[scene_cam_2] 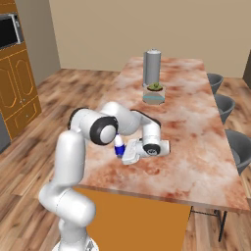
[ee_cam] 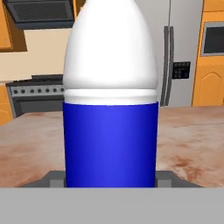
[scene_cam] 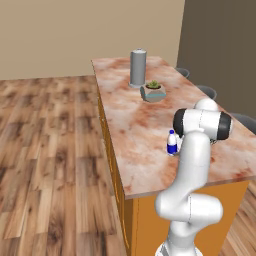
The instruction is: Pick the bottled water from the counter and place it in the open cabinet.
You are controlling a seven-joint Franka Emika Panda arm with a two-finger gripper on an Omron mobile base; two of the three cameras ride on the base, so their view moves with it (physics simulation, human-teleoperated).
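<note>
Tool (scene_cam_2: 126,153) laid low and level over the counter (scene_cam_2: 196,147), reaching in sideways at the bottled water (scene_cam_2: 118,146). Hand view: bottle dead centre and very close, blue label band between my two finger tips (ee_cam: 56,179), one at each side of its base. Whether the pads touch the plastic or stand just off it, I cannot tell. Bottle upright near the counter's front left edge, well apart from the tall grey cylinder (scene_cam_2: 152,67) and the small potted plant (scene_cam_2: 155,93) further back. Risks, as I judge them: lifting before the jaws truly bite, so the bottle slips; a low hold on a smooth label letting it tilt; any sideways nudge tipping it off the near edge.
</note>
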